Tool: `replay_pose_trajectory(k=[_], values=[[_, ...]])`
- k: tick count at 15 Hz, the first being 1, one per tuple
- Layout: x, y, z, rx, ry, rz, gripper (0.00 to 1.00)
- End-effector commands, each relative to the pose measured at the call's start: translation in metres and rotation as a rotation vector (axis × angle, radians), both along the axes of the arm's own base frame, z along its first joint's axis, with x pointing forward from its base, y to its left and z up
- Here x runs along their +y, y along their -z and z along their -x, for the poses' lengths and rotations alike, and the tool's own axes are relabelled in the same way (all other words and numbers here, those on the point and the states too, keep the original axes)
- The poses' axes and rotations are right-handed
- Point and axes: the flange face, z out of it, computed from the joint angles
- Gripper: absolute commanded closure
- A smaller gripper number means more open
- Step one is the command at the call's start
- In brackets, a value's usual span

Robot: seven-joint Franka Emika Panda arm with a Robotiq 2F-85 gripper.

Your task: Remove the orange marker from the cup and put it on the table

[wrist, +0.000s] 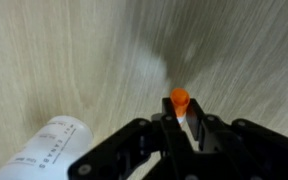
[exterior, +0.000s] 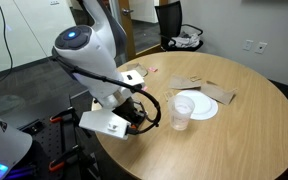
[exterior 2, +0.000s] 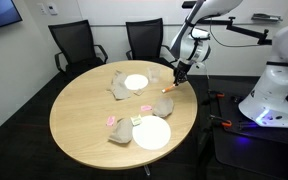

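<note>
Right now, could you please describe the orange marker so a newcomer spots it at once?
Find the round tan table, then its edge beside the white robot. There, in the gripper, is the orange marker: a slim stick, the only bright orange thing among white plates.

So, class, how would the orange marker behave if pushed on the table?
It would probably roll: the marker looks slim and round, and the table looks smooth. It is likely stiff and light, showing no bend in the gripper.
</note>
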Motion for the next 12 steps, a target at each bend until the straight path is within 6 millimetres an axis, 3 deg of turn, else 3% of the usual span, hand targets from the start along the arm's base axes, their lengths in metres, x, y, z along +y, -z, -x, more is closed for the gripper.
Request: replay_pose_trajectory(k=[1,3,10,12], values=[[-0.0001,0.0057,-0.0054,0.005,-0.002,0.054,0.86],[0.0012,0.0085,-0.0058,0.013,-0.005,0.068,0.55],[0.0051,0.009,-0.0026,0.018,-0.007,0.055,0.03],[0.0046,0.0032,-0.0001,0.005,0.0,0.037,0.0]])
